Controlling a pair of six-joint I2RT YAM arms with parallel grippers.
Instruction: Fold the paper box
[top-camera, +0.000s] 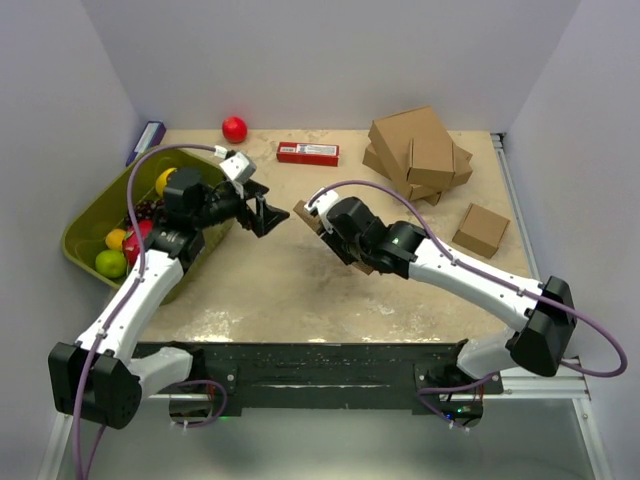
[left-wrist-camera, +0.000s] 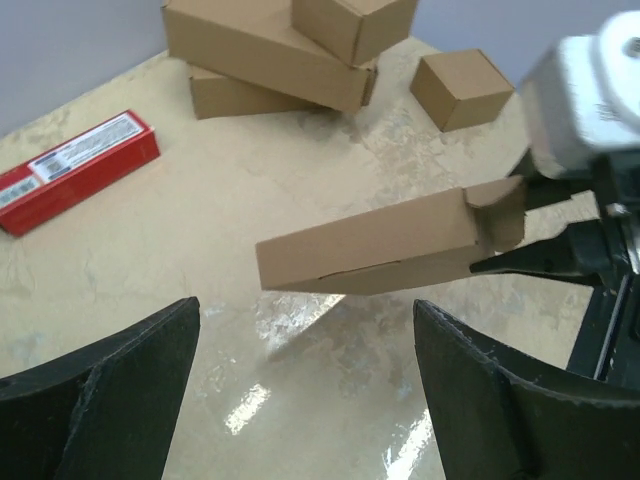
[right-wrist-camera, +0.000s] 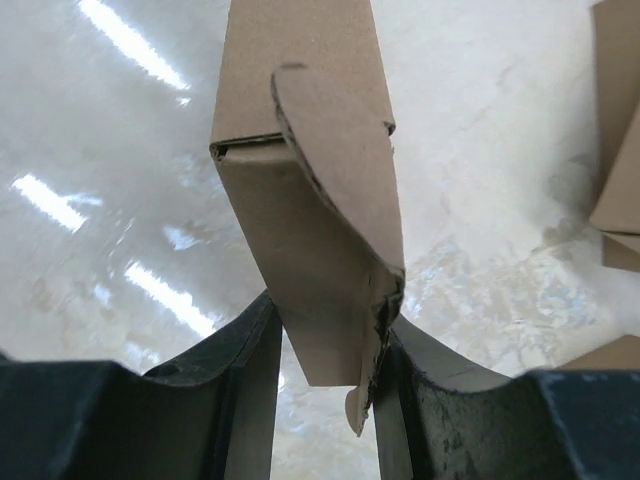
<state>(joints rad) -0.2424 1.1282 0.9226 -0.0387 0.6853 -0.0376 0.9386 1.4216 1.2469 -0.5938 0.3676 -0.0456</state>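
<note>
Centre-left of frame: left gripper (top-camera: 262, 214) spread wide, empty, facing the paper box (top-camera: 304, 213) just beside it. Centre: box lifted clear of the table (top-camera: 300, 290), tilted. Right gripper (top-camera: 322, 228) clamps one end, by a bent flap.

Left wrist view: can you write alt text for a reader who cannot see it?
A thin brown paper box hangs above a beige table, pinched at its right end by the right gripper. The open left gripper frames the bottom; a red carton, stacked cardboard boxes and a small cardboard box lie behind.
</note>
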